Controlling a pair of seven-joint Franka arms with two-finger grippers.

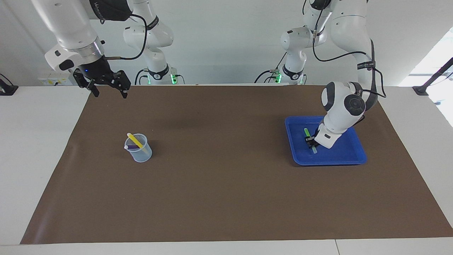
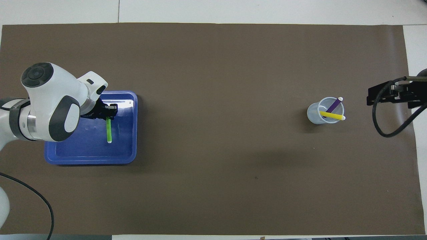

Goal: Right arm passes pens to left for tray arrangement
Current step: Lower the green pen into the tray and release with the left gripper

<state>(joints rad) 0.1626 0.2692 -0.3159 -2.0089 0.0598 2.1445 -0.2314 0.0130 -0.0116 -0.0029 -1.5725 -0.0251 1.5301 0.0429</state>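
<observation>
Facing view: left gripper (image 1: pixel 311 142) is low inside the tray (image 1: pixel 348 156), at the left arm's end of the surface, right over the green pen (image 1: pixel 307 133). The pen lies in the tray's half toward the surface middle, pale cap pointing away from the robots. Whether the gripper is pinching the pen or has let go, cannot tell. Step in hand looks like placing pen one of three. Right gripper (image 1: pixel 107 90) hangs spread and empty high over the mat at the right arm's end; that arm waits. Yellow pen (image 1: pixel 136 140) and purple pen (image 1: pixel 132 146) stand tilted in the cup (image 1: pixel 141 154). Next likely needs the left gripper to clear the pen and lift straight up, then the right to go for a pen in the cup.
</observation>
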